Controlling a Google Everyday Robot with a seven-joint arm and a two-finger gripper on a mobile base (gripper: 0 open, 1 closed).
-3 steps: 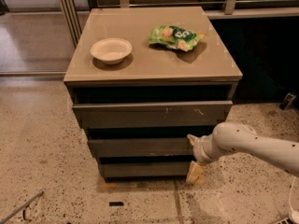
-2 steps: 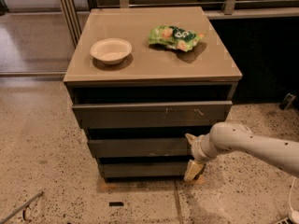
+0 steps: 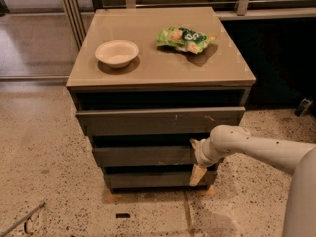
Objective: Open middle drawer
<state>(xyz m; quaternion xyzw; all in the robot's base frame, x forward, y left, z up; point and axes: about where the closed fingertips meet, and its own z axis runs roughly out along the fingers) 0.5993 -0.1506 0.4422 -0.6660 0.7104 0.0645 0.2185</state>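
The cabinet (image 3: 163, 78) has three dark grey-brown drawer fronts stacked one above another. The middle drawer (image 3: 143, 156) is the medium-width panel below the wide top front (image 3: 148, 121) with pale scratch marks. It stands slightly out from the cabinet body. My gripper (image 3: 196, 158) sits on the end of a white arm (image 3: 256, 149) that reaches in from the right. It is right at the right end of the middle drawer's front and covers that end. The narrow bottom drawer (image 3: 148, 179) lies below it.
On the cabinet top are a white bowl (image 3: 117, 53) at the left and a green snack bag (image 3: 185, 38) at the right. A speckled floor (image 3: 44, 172) surrounds the cabinet. A dark counter wall (image 3: 281, 58) stands to the right, and metal rails (image 3: 71, 14) at the back left.
My gripper has moved a little to the left and down, closer onto the right end of the middle drawer. The drawers, bowl and bag have not moved.
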